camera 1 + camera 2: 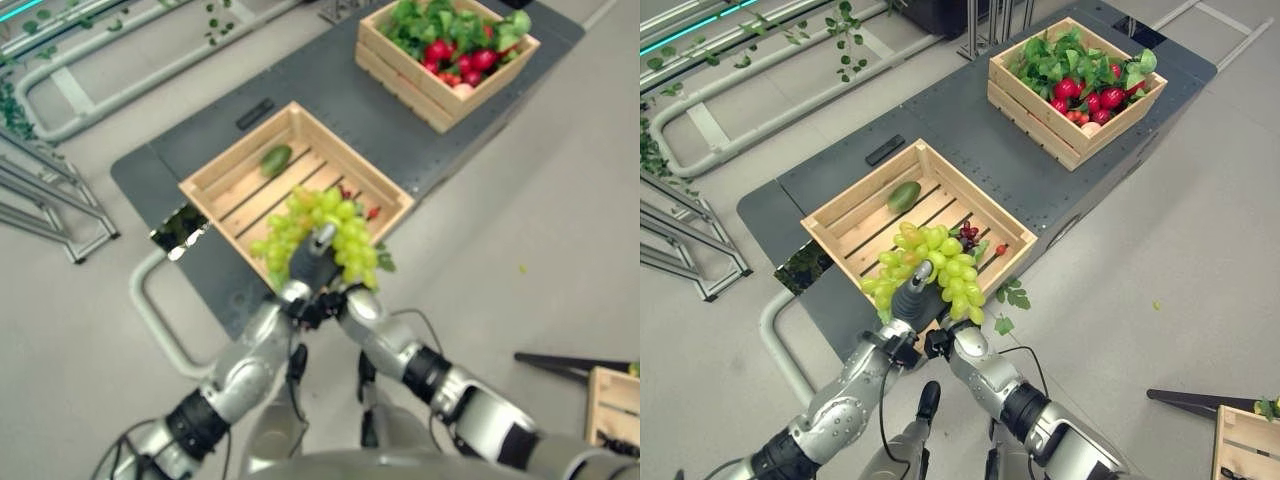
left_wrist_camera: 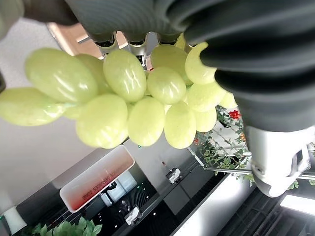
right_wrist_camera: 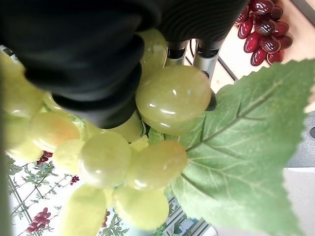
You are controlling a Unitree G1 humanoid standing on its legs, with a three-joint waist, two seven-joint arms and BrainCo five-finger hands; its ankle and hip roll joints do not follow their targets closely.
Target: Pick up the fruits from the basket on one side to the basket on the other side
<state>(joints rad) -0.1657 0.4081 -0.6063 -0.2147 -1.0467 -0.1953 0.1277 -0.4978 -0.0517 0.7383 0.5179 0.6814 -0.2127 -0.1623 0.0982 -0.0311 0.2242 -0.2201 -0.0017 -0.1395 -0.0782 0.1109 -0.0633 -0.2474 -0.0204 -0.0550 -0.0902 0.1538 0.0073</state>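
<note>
Green grapes (image 1: 932,268) hang clasped in the right hand, the left hand (image 1: 908,300) open beside it (image 1: 322,255), above the near crate's (image 1: 850,210) front edge.

Over the near rim of the shallow slatted wooden crate (image 1: 840,215), a large bunch of green grapes (image 1: 940,262) hangs with 2 hands, left (image 1: 910,292) and right (image 1: 940,342), bunched under it, blocking the crate's front half. Inside, a green avocado-like fruit (image 1: 904,196) lies near the far wall, and a small cluster of dark red grapes (image 1: 967,233) sits beside the bunch; bare slats lie between them. Open dark grey platform (image 1: 970,140) separates this crate from the far wooden crate (image 1: 1040,125), heaped with leafy greens and red fruit (image 1: 1080,75)
</note>
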